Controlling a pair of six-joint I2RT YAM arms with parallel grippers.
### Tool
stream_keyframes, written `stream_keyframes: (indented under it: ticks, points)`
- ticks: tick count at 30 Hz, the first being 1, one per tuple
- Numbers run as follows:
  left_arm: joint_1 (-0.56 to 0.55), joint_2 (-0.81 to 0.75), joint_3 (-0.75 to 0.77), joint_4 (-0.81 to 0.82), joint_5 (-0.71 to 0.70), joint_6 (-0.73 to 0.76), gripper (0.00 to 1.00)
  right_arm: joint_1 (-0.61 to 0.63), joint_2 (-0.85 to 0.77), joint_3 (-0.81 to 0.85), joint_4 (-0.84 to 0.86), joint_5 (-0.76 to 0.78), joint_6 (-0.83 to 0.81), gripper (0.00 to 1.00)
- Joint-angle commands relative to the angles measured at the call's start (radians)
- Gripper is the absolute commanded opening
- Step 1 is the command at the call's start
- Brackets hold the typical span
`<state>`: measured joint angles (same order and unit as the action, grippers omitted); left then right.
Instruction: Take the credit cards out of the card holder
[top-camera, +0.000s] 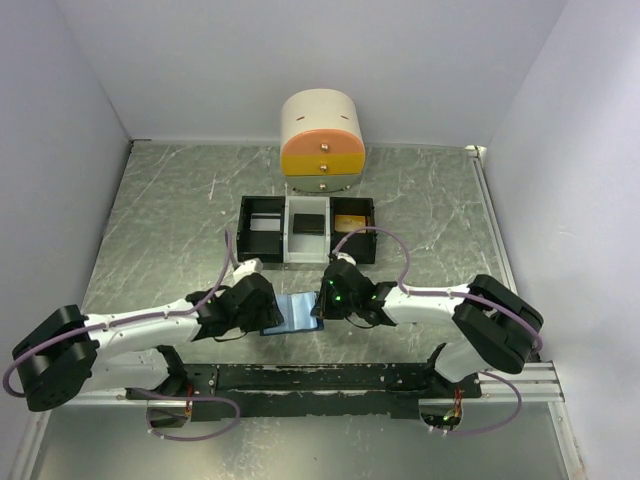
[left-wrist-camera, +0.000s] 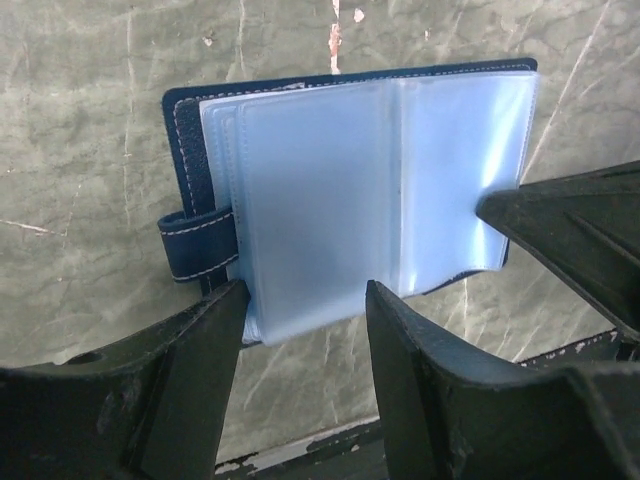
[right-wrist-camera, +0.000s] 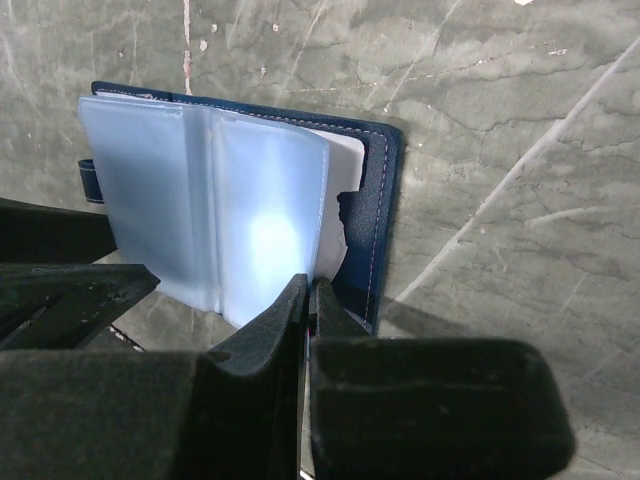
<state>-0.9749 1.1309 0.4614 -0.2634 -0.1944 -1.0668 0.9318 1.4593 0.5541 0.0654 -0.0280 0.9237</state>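
Grey marbled surface (top-camera: 170, 220) underneath everything. From the near left, left pincer (left-wrist-camera: 305, 290) held low, jaws part-way apart with a clear gap. One fingertip just beside the dark clasp tab (left-wrist-camera: 195, 245), the other further right, the card holder's near-left corner lying between them.

Next along, card holder (top-camera: 298, 312) opened flat at the near middle of the surface. Dark blue cover underneath, pale blue clear sleeves (left-wrist-camera: 330, 190) spread on top (no card to be made out inside them).

Well behind it, black-and-white tray (top-camera: 243, 228) of three compartments, and in the rightmost a tan-gold credit card (top-camera: 349, 222). Behind the tray, against the back wall, a rounded drawer unit (top-camera: 322, 143) in cream, orange and yellow bands.

At the holder's right side, a white leaf (right-wrist-camera: 346, 160) peeking from under the sleeves; card or insert, impossible to tell.

From the right, right pincer (right-wrist-camera: 307, 292), fingers pressed fully together, tips at the sleeves' right edge. Nipping a sleeve or merely touching it, impossible to tell.
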Motion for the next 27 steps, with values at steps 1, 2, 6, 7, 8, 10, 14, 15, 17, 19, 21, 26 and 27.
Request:
stream_keyframes:
  ticks: [1, 2, 6, 7, 8, 10, 14, 15, 17, 19, 21, 26, 27]
  points:
    - [-0.017, 0.056, 0.005, -0.014, -0.050, -0.014, 0.63, 0.006, 0.026, 0.002, 0.005, -0.004, 0.001, 0.00]
    - [-0.019, 0.067, 0.008, -0.018, -0.055, -0.016, 0.63, 0.007, 0.026, 0.003, 0.006, -0.004, 0.001, 0.00]
    - [-0.041, 0.084, 0.025, -0.049, -0.085, -0.029, 0.65, 0.007, 0.027, 0.007, 0.000, -0.003, 0.001, 0.00]
    - [-0.043, 0.085, 0.026, -0.051, -0.087, -0.027, 0.65, 0.007, 0.024, 0.005, 0.000, -0.003, 0.002, 0.00]
    - [-0.045, 0.087, 0.026, -0.050, -0.089, -0.022, 0.65, 0.006, 0.021, 0.003, 0.003, -0.004, 0.002, 0.00]
    - [-0.050, 0.104, 0.049, -0.106, -0.109, -0.030, 0.65, 0.006, 0.019, 0.004, 0.003, -0.004, 0.001, 0.00]
    - [-0.061, 0.136, 0.075, -0.105, -0.110, -0.007, 0.60, 0.006, 0.019, 0.013, -0.003, -0.004, -0.010, 0.00]
    - [-0.062, 0.136, 0.066, -0.060, -0.091, 0.001, 0.53, 0.006, 0.022, 0.012, 0.019, -0.014, -0.012, 0.00]
    - [-0.063, 0.133, 0.033, 0.057, -0.039, 0.019, 0.40, 0.006, 0.033, 0.010, 0.070, -0.076, -0.021, 0.00]
    - [-0.066, 0.132, 0.004, 0.154, 0.009, 0.023, 0.34, 0.006, 0.048, 0.017, 0.117, -0.131, -0.023, 0.00]
    - [-0.068, 0.141, 0.001, 0.186, 0.021, 0.024, 0.30, 0.009, 0.049, 0.013, 0.168, -0.168, -0.018, 0.00]
    - [-0.077, 0.173, 0.037, 0.095, -0.021, 0.015, 0.27, 0.015, 0.085, 0.070, 0.090, -0.151, -0.045, 0.00]
    - [-0.078, 0.171, 0.043, 0.066, -0.036, 0.005, 0.27, 0.015, 0.080, 0.068, 0.073, -0.127, -0.044, 0.00]
